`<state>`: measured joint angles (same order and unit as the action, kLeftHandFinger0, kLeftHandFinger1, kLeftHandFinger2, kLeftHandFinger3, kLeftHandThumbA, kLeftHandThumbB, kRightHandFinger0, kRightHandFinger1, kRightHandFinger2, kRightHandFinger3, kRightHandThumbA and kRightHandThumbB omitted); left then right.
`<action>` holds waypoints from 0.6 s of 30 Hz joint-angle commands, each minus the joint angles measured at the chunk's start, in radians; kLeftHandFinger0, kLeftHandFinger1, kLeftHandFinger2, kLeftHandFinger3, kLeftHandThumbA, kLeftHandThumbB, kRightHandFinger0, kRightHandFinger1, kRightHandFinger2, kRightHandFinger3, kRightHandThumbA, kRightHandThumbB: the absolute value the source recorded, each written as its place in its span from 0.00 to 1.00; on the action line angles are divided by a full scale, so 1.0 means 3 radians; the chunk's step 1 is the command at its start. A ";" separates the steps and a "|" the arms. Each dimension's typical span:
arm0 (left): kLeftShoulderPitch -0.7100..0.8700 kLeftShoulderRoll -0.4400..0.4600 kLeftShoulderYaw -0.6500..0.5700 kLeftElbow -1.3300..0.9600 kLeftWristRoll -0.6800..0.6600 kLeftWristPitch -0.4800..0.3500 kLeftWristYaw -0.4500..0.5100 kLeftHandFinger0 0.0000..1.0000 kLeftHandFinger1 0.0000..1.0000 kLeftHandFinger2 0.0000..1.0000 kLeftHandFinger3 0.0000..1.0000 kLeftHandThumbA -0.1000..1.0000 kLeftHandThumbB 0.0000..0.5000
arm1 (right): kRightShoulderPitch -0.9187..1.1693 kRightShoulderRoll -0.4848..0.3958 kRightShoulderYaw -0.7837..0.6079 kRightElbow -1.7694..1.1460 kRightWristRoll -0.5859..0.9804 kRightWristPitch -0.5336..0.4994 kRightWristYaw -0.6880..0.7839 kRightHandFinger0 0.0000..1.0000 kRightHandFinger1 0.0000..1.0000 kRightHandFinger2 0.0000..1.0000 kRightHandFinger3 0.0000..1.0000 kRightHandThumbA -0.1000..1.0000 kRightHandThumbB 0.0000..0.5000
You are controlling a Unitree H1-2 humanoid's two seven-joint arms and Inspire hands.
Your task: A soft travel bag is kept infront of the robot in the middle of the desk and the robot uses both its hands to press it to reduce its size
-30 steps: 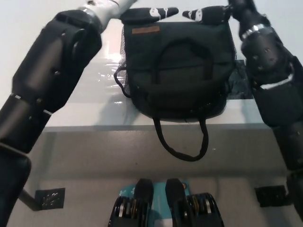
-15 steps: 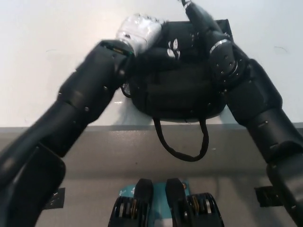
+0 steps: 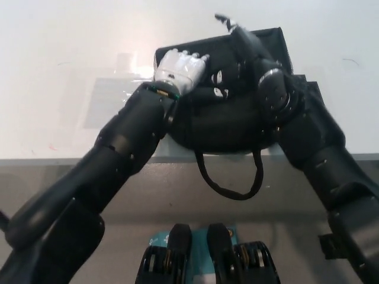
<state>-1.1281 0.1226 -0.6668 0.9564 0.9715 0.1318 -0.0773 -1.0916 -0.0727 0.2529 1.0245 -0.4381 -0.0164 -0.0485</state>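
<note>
We see the black soft travel bag lying flat on the white desk, just past the near edge and a little toward 3 o'clock of the picture's centre, with a grey transparent sheet under its 9 o'clock side. A loop of its strap hangs over the desk's front edge at 6 o'clock and dangles against the grey panel below. The white left hand rests palm down on the bag's upper corner at about 11 o'clock of the bag, its fingers bent down at the knuckles and gripping nothing; its dark forearm runs down toward 7 o'clock. The black right hand lies on the bag's far edge at about 12 o'clock, with fingertips reaching past the rim, where they stand out against the white desk, so we can tell that it is open and holding nothing. Its arm comes in from 4 o'clock and covers the bag's 3 o'clock side. Between the 2 hands we see small white markings on the dark surface
</note>
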 commanded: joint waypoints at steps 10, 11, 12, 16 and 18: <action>0.0409 0.0008 -0.0114 0.0336 -0.0010 -0.0016 0.0471 1.00 1.00 1.00 1.00 1.00 0.50 | 0.0336 0.0124 0.0161 0.0706 -0.0058 -0.0264 -0.0386 1.00 1.00 1.00 1.00 1.00 0.34; 0.0445 0.0003 -0.0114 0.0360 -0.0023 -0.0030 0.0503 1.00 1.00 1.00 1.00 1.00 0.52 | 0.0349 0.0130 0.0162 0.0813 -0.0037 -0.0259 -0.0399 1.00 1.00 1.00 1.00 1.00 0.33; 0.0486 0.0004 -0.0111 0.0360 -0.0041 -0.0034 0.0514 1.00 1.00 1.00 1.00 1.00 0.53 | 0.0360 0.0137 0.0160 0.0917 -0.0013 -0.0264 -0.0406 1.00 1.00 1.00 1.00 1.00 0.33; 0.0679 -0.0005 -0.0139 0.0438 -0.0057 -0.0038 0.0566 1.00 1.00 1.00 1.00 1.00 0.67 | 0.0518 0.0139 0.0189 0.1222 0.0005 -0.0251 -0.0441 1.00 1.00 1.00 1.00 1.00 0.31; 0.0763 -0.0006 -0.0159 0.0521 -0.0062 -0.0067 0.0620 1.00 1.00 1.00 1.00 1.00 0.65 | 0.0627 0.0135 0.0168 0.1287 0.0043 -0.0257 -0.0453 1.00 1.00 1.00 1.00 1.00 0.33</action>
<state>-0.9809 0.0959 -0.7051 1.0367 0.9703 0.1149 0.1132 -1.0107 -0.0170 0.2997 1.3072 -0.4402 -0.1379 -0.1807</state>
